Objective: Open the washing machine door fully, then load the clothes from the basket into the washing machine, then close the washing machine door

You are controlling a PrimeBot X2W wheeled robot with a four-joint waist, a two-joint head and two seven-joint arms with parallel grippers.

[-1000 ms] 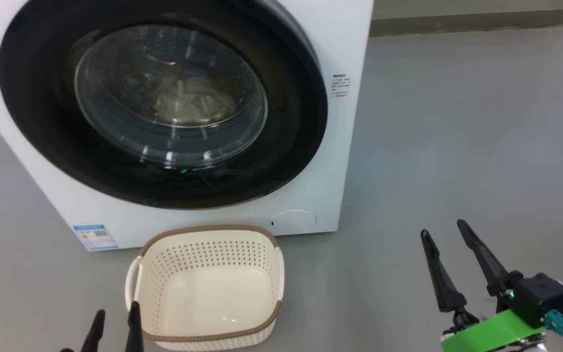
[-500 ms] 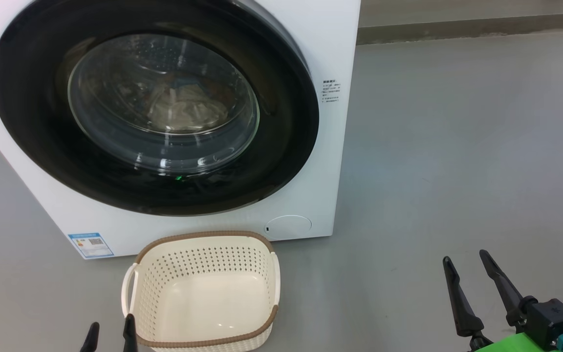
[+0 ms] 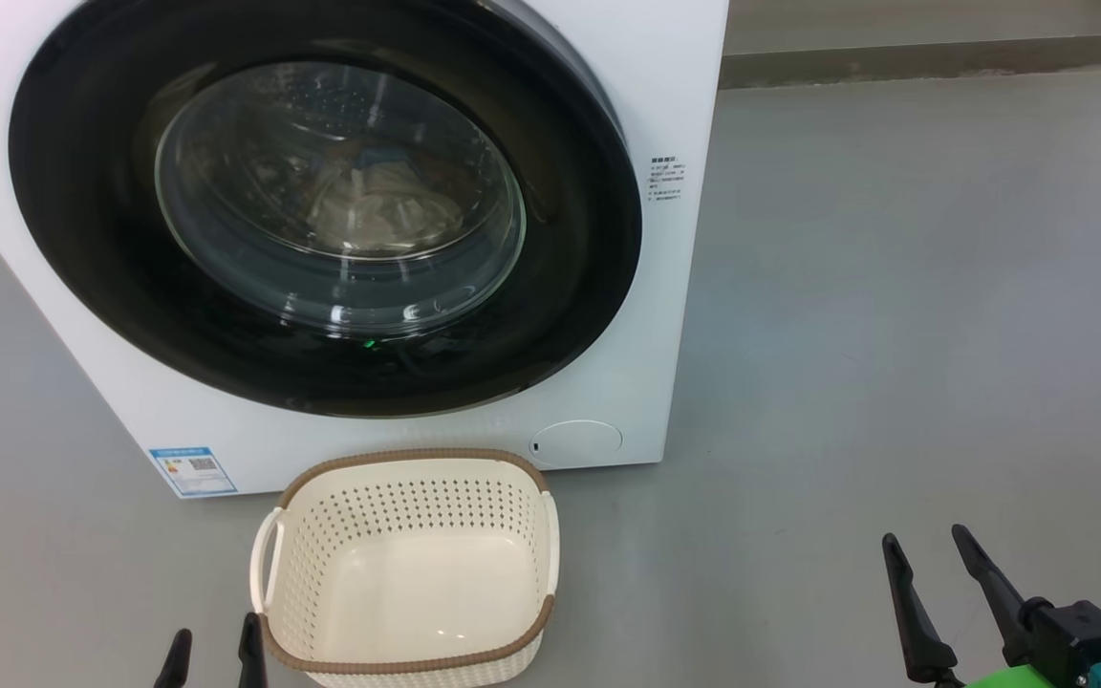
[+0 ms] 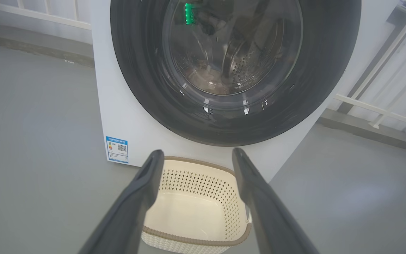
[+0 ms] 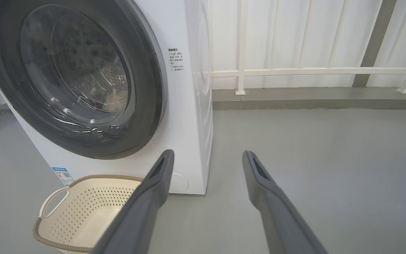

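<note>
Since both arms sit lowest in the head view, start there: the left gripper (image 3: 213, 642) has its fingers parted on nothing, tips just beside the near left corner of the basket (image 3: 412, 455). The right gripper (image 3: 923, 537) is likewise spread and empty, well off to the right over bare floor (image 3: 895, 287). Beyond them the basket stands upright and empty, close in front of the washing machine (image 3: 675, 86). It is probably light, stiff plastic that would skid if nudged. Behind it, the washing machine door (image 3: 82, 239) lies flush against the white front, apparently shut. Being rigid, glossy and likely slippery, it wants a hooked pull at a rim recess, not a pinch on the glass; where that recess sits I cannot tell. Farthest in, the clothes (image 3: 378, 205) show as a pale heap through the window, down in the drum. They look soft and light, best pinched at a bunched fold. By that layout the task looks not yet begun.
</note>
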